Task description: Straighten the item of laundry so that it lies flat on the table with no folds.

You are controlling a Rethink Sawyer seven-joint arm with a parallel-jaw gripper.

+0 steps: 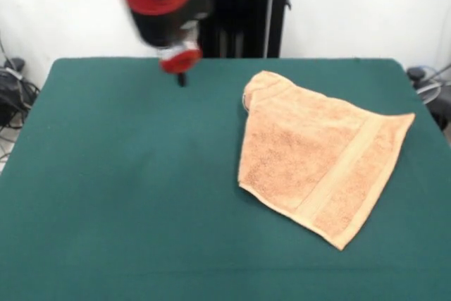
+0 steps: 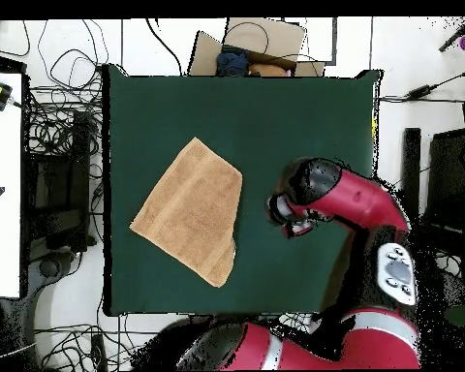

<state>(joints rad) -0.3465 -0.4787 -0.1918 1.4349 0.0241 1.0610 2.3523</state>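
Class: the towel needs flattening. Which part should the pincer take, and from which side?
Probably the bunched, rolled-over corner of the towel, the corner lying closest to the pincer. Come down from above on its bare-table side; the other edges already lie flat on the table.

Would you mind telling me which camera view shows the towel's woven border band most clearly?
The front view: the border band runs as a paler stripe across the towel, near its right-hand edge. The overhead view shows the whole towel on the table, but the band is barely discernible there.
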